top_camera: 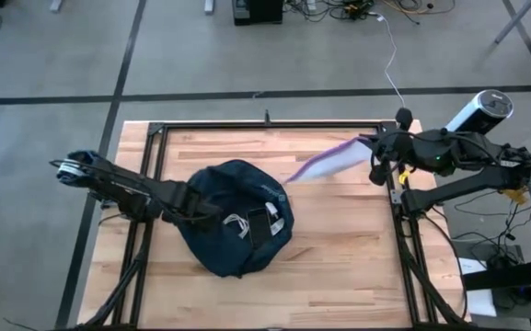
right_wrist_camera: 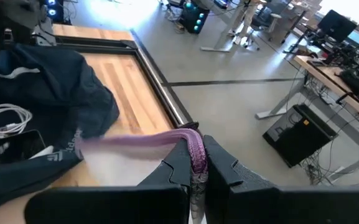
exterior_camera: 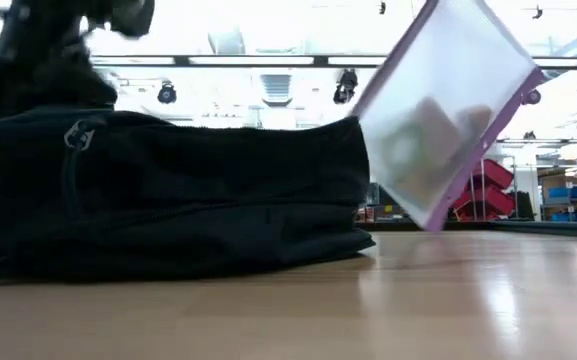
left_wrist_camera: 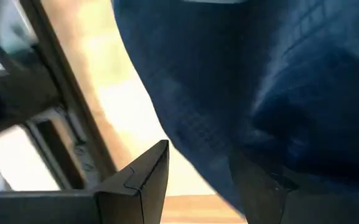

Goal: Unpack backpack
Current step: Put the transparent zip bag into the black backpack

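The dark navy backpack (top_camera: 237,216) lies flat on the wooden table, its opening up. A white cable (right_wrist_camera: 5,121) and a flat dark item (right_wrist_camera: 17,146) show in the opening. My left gripper (left_wrist_camera: 198,168) is open at the backpack's left edge (top_camera: 201,210), pointing steeply down. One of its fingers (left_wrist_camera: 145,180) is over bare wood and the other (left_wrist_camera: 263,186) is by the navy fabric. My right gripper (right_wrist_camera: 195,158), at the table's far right (top_camera: 375,154), is shut on a clear purple-edged pouch (top_camera: 325,164) with something small inside (exterior_camera: 418,140). My left gripper: I cannot tell whether its finger touches the backpack's fabric. My right gripper pinches the pouch's purple edge (right_wrist_camera: 195,146) between its two fingers, at one end of the pouch. The fingers come from the table's right, slanting slightly down. The pouch reaches out toward the backpack, tilted and lifted clear of the table (exterior_camera: 448,110).
Black frame rails (top_camera: 155,156) run along the table's left, far and right sides. Bare wood lies near the front edge (top_camera: 339,267) and between backpack and right rail. Desks and equipment stand in the room beyond (right_wrist_camera: 328,37).
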You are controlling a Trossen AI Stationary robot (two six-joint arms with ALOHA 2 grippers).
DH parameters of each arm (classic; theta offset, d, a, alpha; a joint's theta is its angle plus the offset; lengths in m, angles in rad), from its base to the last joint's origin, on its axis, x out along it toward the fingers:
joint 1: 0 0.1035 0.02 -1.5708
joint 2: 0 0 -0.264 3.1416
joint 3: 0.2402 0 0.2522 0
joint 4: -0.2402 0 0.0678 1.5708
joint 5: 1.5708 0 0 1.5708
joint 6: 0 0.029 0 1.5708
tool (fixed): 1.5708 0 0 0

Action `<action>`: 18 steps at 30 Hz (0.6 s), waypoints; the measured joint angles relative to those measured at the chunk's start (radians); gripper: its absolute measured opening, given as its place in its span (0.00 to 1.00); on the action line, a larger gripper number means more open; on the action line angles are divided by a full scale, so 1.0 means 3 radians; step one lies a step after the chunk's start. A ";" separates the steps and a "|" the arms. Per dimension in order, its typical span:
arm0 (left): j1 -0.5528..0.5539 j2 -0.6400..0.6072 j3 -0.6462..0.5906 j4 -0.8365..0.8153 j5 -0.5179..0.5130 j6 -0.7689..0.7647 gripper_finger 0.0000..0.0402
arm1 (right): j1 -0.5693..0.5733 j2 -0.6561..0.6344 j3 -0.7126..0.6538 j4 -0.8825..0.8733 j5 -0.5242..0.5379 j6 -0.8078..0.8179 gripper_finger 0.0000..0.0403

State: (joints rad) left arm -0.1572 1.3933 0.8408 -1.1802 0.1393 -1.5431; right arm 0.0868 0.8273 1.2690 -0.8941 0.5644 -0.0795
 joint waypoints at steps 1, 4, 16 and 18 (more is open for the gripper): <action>0.0093 0.0009 -0.0088 0.0127 0.0038 0.0074 0.39 | 0.0000 0.0006 0.0000 0.0003 -0.0027 0.0001 0.00; 0.0443 0.0037 -0.0267 0.0384 -0.0085 0.0443 0.39 | 0.0000 0.0019 0.0000 0.0014 -0.0051 -0.0032 0.00; 0.1461 0.0096 0.0119 0.2719 -0.1142 0.2676 0.39 | 0.0000 0.0159 0.0000 0.0110 -0.0062 -0.0058 0.00; 0.1458 0.0091 0.0404 0.2579 -0.1185 0.3011 0.39 | 0.0000 0.0182 0.0000 0.0111 -0.0058 -0.0060 0.00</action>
State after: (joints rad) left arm 0.2801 1.4206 0.9621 -0.4065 -0.2163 -0.6397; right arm 0.0868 0.8820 1.2690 -0.8609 0.5470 -0.0974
